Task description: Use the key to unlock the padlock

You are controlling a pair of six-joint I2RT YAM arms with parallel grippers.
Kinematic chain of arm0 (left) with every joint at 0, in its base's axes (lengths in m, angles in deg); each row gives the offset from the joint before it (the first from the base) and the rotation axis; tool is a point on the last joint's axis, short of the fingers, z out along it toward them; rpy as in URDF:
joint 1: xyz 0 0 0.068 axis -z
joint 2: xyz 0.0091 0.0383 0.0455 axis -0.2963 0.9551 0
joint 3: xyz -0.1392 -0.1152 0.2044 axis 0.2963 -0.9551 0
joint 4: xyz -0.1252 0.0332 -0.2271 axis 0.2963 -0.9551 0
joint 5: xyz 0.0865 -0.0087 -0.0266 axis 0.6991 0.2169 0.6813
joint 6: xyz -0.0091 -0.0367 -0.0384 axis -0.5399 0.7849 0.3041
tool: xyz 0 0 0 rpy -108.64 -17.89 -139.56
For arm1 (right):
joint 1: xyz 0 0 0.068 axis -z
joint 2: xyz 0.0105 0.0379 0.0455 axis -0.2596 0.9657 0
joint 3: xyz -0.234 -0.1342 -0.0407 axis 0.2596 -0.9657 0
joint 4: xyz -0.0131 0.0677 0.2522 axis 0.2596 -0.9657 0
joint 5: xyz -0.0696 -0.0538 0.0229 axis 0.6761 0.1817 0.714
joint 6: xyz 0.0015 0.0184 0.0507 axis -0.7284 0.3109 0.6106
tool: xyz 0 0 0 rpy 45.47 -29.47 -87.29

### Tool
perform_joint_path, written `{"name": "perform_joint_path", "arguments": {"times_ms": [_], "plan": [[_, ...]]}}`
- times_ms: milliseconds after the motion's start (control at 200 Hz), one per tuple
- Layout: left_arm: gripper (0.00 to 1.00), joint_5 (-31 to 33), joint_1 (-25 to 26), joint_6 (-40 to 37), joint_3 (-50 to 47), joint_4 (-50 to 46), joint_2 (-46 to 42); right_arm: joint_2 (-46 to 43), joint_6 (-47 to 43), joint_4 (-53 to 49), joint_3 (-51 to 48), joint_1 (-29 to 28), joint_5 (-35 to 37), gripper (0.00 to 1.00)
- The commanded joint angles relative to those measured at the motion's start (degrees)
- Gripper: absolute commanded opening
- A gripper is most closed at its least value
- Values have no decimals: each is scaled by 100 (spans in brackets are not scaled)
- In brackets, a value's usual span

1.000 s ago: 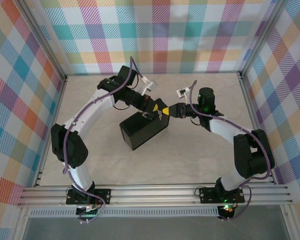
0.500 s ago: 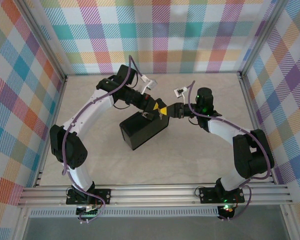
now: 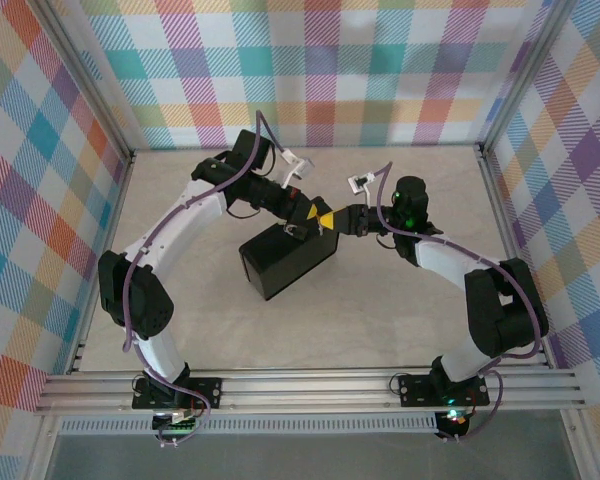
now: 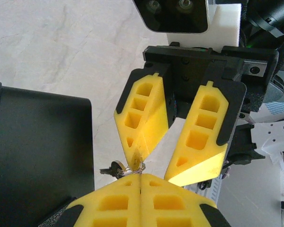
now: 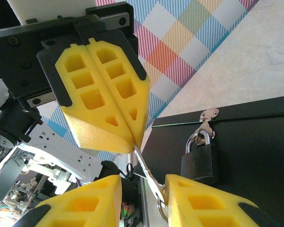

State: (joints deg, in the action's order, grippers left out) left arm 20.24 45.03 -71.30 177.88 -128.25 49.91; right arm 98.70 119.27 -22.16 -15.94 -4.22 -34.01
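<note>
- Meeting tip to tip over the far edge of the black box [image 3: 285,262], the left gripper [image 3: 308,214] and right gripper [image 3: 332,220] leave little room, so small moves seem wise.
- Left wrist: the left pads are pressed shut, apparently pinching the key [image 4: 117,169] at their tips. The right gripper's fingers stand apart.
- Right wrist: the key's long axis slants down from the left tips, between the right pads. The padlock [image 5: 199,158] hangs just beside it, shackle up. Clamp squarely across the key's head before the left lets go.
</note>
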Motion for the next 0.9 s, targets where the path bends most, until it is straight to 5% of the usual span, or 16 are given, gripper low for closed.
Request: {"name": "perform_joint_path", "arguments": {"times_ms": [0,730,895], "plan": [[0,-156,-46,63,-78,176,-264,50,94,329,-23,-66,-181,30],[0,-280,-90,103,-172,320,-297,148,326,731,-100,-78,-162,21],[0,-278,-90,95,-186,321,-291,150,373,790,-111,-78,-150,9]]}}
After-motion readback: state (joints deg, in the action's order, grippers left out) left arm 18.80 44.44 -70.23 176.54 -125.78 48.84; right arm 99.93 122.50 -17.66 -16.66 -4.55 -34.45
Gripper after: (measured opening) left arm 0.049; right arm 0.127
